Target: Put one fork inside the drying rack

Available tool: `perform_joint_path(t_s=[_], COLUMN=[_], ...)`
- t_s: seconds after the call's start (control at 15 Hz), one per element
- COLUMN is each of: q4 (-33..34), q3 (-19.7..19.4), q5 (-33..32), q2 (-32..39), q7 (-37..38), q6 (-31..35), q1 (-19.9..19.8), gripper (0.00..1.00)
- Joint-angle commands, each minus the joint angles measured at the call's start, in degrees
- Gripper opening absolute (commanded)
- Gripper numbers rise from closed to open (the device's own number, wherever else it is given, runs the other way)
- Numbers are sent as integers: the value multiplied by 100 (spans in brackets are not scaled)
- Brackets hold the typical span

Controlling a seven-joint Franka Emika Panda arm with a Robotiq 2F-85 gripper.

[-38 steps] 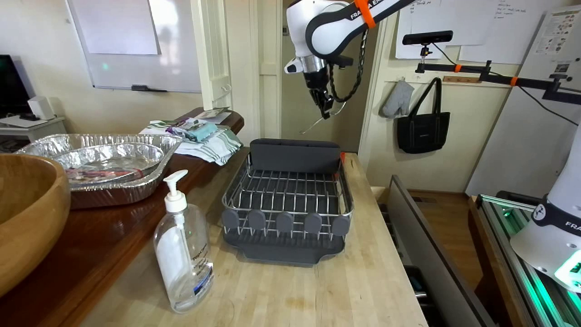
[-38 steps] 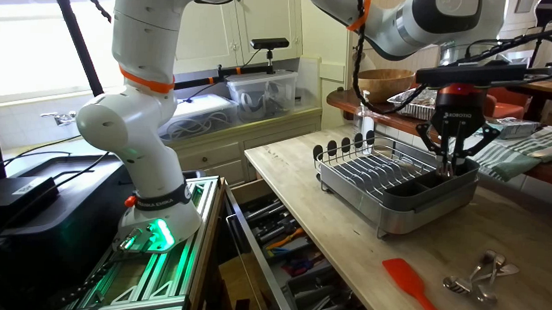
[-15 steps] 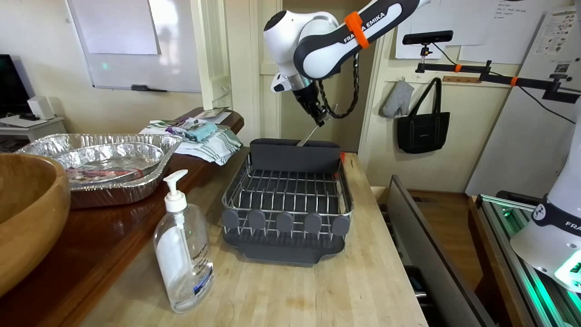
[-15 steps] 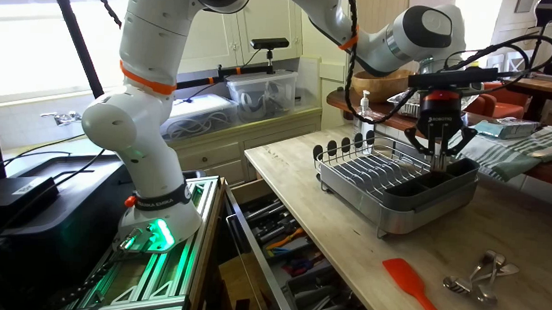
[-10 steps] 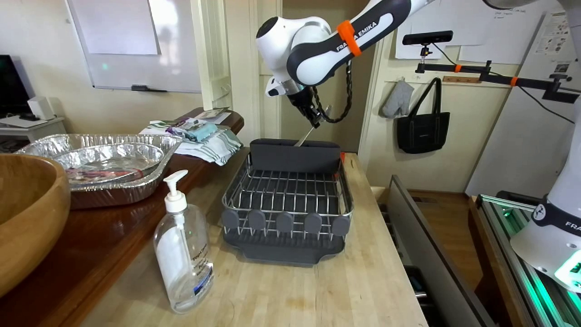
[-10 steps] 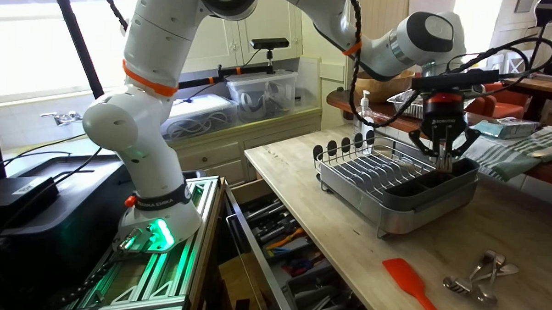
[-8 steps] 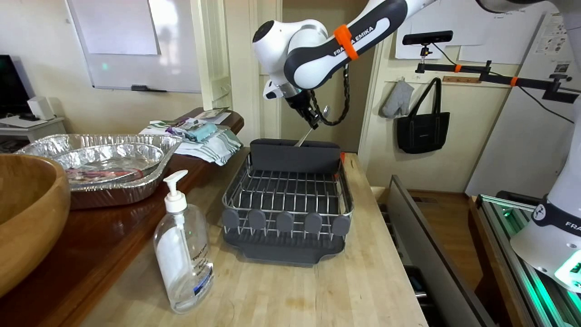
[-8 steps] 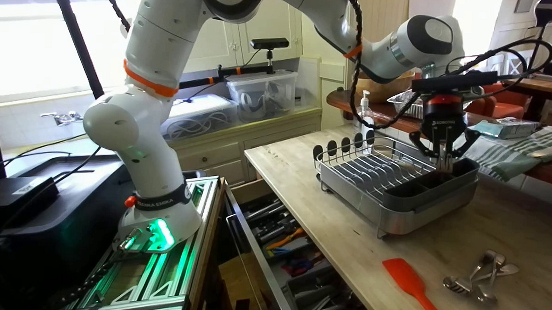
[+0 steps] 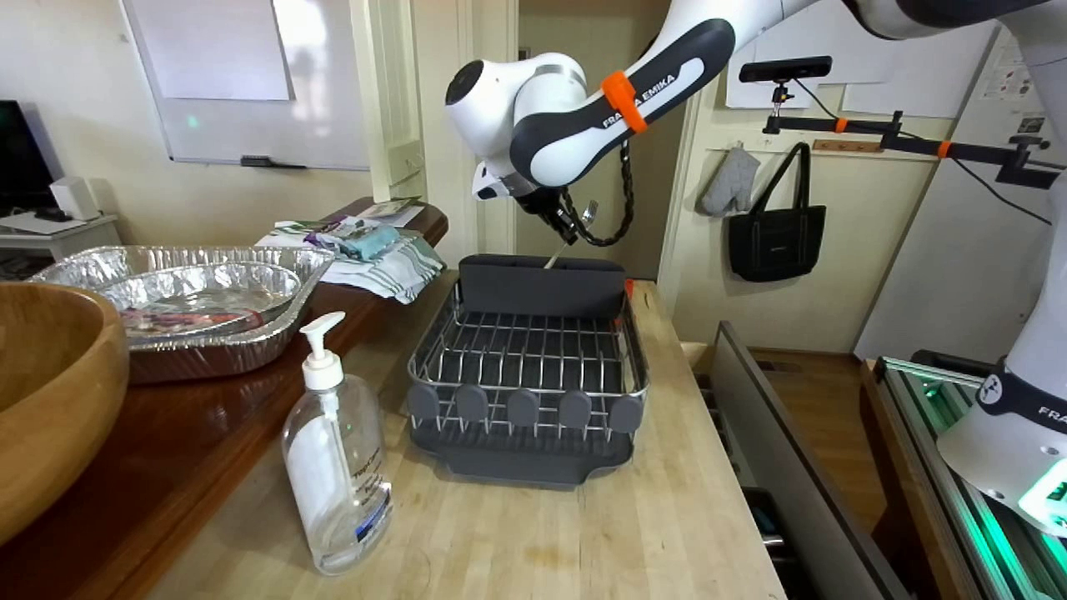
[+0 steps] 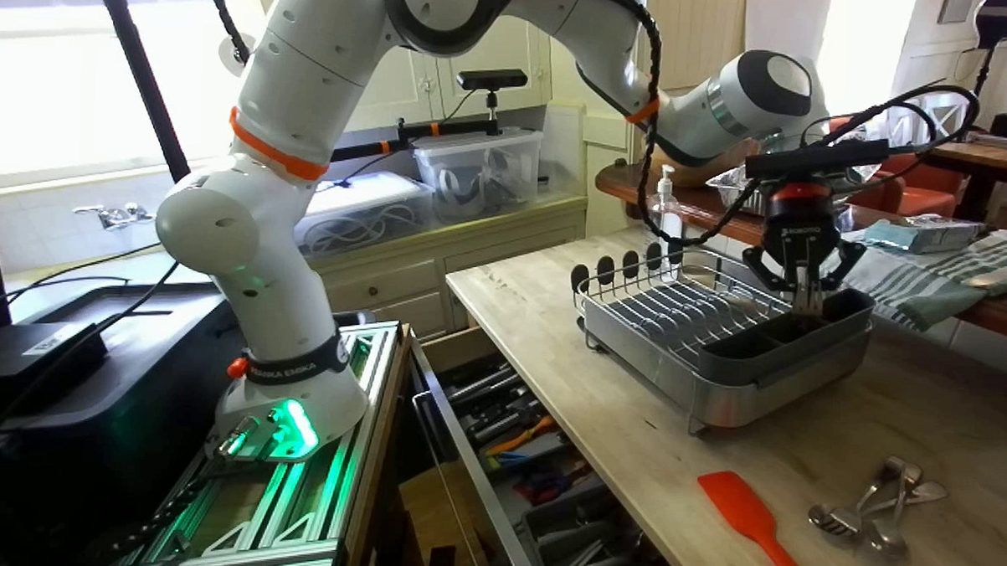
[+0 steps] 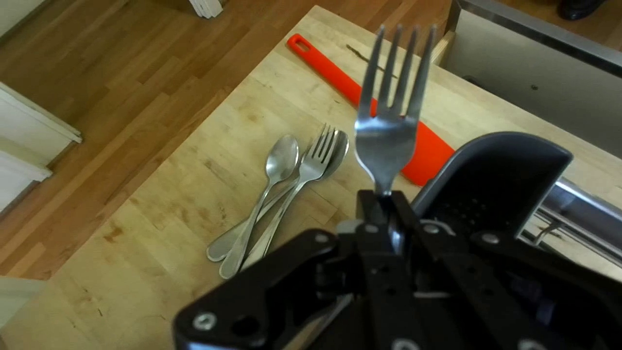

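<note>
The jaws held a fork (image 11: pixel 387 138) over the drying rack (image 9: pixel 521 454)

In an exterior view, the jaws hung above the drying rack's cutlery holder (image 9: pixel 542 287); the fork slanted between them, head upward, its lower end hidden behind the holder's wall. A pump bottle (image 9: pixel 338 467) stood upright on the surface (image 9: pixel 667 517), near the drying rack's knobbed end.

In an exterior view, the jaws were over the holder's compartments; I could not tell whether the handle was inside one. A red spatula (image 10: pixel 740 505) lay near the drying rack's holder end.

In the wrist view, the jaws were clenched around the fork's neck. A second fork (image 11: pixel 315 164) and two spoons (image 11: pixel 283 158) lay overlapping on the surface, apart from the drying rack.
</note>
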Motion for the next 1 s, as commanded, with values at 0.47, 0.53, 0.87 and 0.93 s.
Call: perform_joint_path(t_s=[0.47, 0.53, 0.87, 0.93], q4=[42, 42, 27, 22], q3=[101, 110, 123, 119], q5=[-449, -472, -548, -559], q2=[163, 170, 186, 188], q7=[200, 211, 267, 281], q6=[-85, -85, -75, -70], q1=[171, 172, 168, 164], gripper=[2, 2, 35, 38])
